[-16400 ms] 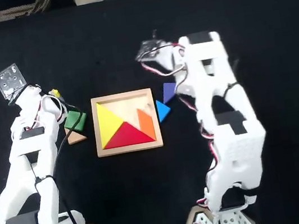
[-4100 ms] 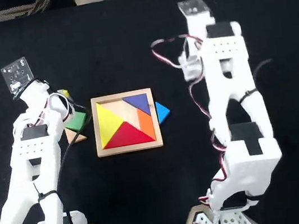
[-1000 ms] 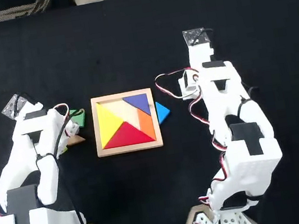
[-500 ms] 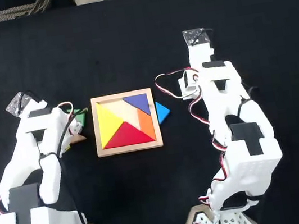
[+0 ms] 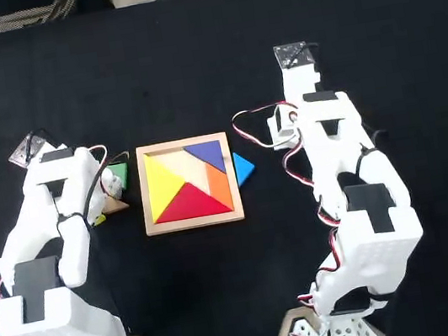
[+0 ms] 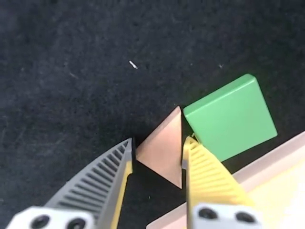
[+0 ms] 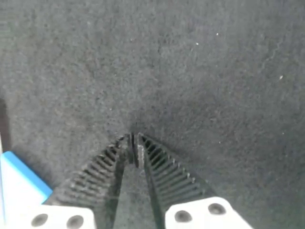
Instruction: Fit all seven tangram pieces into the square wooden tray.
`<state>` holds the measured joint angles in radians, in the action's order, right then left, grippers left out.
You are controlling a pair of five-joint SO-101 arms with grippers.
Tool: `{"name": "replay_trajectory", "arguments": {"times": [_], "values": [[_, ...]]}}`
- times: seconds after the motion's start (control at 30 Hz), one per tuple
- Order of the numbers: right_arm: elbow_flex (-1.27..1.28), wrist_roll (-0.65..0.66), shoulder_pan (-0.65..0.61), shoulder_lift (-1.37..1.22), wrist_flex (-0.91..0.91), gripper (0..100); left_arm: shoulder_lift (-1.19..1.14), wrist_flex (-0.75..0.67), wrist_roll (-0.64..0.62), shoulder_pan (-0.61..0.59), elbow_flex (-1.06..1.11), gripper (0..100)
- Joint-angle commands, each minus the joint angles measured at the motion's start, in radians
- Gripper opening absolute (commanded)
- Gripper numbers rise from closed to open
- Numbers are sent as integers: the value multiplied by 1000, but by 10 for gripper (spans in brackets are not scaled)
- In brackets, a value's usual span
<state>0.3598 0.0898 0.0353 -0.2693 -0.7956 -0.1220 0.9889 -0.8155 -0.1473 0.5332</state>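
The square wooden tray (image 5: 194, 223) holds a yellow triangle (image 5: 161, 186), a red triangle (image 5: 189, 202), an orange piece (image 5: 220, 184) and a dark blue triangle (image 5: 208, 155). Left of the tray lie a green square (image 5: 119, 175) and a small brown triangle (image 5: 116, 206). My left gripper (image 6: 157, 145) is down over the brown triangle (image 6: 162, 157), a finger against each side, beside the green square (image 6: 228, 119). A light blue triangle (image 5: 243, 166) lies right of the tray. My right gripper (image 7: 134, 139) is shut with nothing in it, just off the light blue triangle (image 7: 19, 179).
The table is covered in black cloth. The tray's rim (image 6: 267, 164) runs close behind the left fingers. My right arm (image 5: 329, 130) stands to the right of the tray. Boxes and cables sit beyond the table's far edge.
The left arm has shifted toward the tray and settled over the brown triangle. The right arm has moved, and the dark blue triangle is now in the tray.
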Motion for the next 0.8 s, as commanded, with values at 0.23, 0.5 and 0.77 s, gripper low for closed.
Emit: {"name": "replay_trajectory", "arguments": {"times": [0.23, 0.5, 0.77], "values": [[2, 14, -11, 48, 15, 11, 0, 43, 178, -27, -62, 127], [2, 15, -11, 48, 15, 11, 127, 138, 316, -25, -87, 54], [-2, 8, 17, 51, 15, 11, 307, 135, 690, 162, -91, 58]]}}
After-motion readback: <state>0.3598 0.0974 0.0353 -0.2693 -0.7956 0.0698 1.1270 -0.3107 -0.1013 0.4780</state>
